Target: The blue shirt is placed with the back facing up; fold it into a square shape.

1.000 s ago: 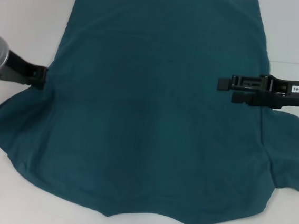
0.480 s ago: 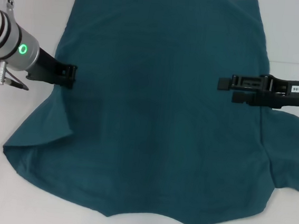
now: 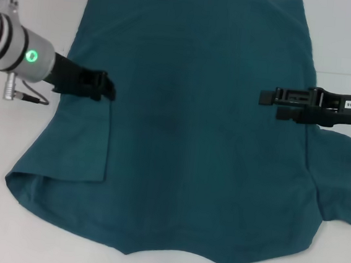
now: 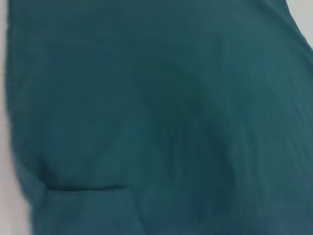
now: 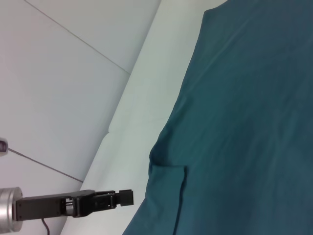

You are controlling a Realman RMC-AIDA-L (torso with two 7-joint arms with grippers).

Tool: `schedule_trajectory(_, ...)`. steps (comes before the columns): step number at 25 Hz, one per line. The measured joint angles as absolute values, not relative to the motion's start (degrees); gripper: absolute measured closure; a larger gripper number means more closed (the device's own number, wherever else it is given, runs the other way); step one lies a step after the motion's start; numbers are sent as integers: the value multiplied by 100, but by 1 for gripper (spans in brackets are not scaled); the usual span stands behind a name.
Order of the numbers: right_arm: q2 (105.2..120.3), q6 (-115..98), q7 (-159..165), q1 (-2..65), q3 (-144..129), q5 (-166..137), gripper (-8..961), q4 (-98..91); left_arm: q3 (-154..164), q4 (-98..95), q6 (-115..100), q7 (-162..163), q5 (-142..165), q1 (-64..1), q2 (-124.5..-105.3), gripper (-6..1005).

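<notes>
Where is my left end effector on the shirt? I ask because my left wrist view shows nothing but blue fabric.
Observer: In the head view, the left end effector is over the left side of the blue shirt, at the far end of the left sleeve. That sleeve lies folded inward onto the body with a straight crease.
Operator: And the other side, is it folded too?
Observer: Not yet. The right sleeve lies spread flat on the table, and the right end effector is over the shirt's right edge.

Silver arm, green ring light; black fingers [image 3: 108, 88]
</notes>
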State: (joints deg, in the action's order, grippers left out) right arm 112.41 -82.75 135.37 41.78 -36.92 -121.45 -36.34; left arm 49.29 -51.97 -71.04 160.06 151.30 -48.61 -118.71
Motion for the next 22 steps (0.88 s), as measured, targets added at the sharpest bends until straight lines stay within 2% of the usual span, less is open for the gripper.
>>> schedule_trajectory(4, 11233, -8272, 13469, 4147, -3590, -12137, 57, -3631, 4589, -5465, -7130, 15630, 14780, -4494, -11830, 739)
schedule_trajectory(10, 11210, -8291, 12996, 4047, -3561, -12133, 57, -3631, 3864, -5573, -8260, 12798, 12742, -3381, -11817, 459)
schedule_trajectory(12, 11214, -8301, 12794, 4014, -3538, -12124, 58, -3648, 3851, -5597, -8905, 11454, 12288, -2986, -11906, 435)
schedule_trajectory(15, 11197, -8306, 12712, 3991, -3537, -12121, 58, -3642, 3857, -5773, -9398, 9996, 11932, -2427, -12221, 399)
schedule_trajectory(17, 11159, -8361, 12685, 3968, -3569, -12130, 58, -3650, 3897, -5953, -9428, 9542, 11876, -2219, -12361, 387)
schedule_trajectory(19, 11077, -8584, 12662, 3931, -3603, -12160, 58, -3693, 3981, -5988, -9497, 9495, 11907, -2158, -12343, 387)
schedule_trajectory(22, 10830, -9184, 12821, 3843, -3616, -12289, 58, -3742, 3994, -5847, -9675, 9932, 12041, -2245, -12217, 387)
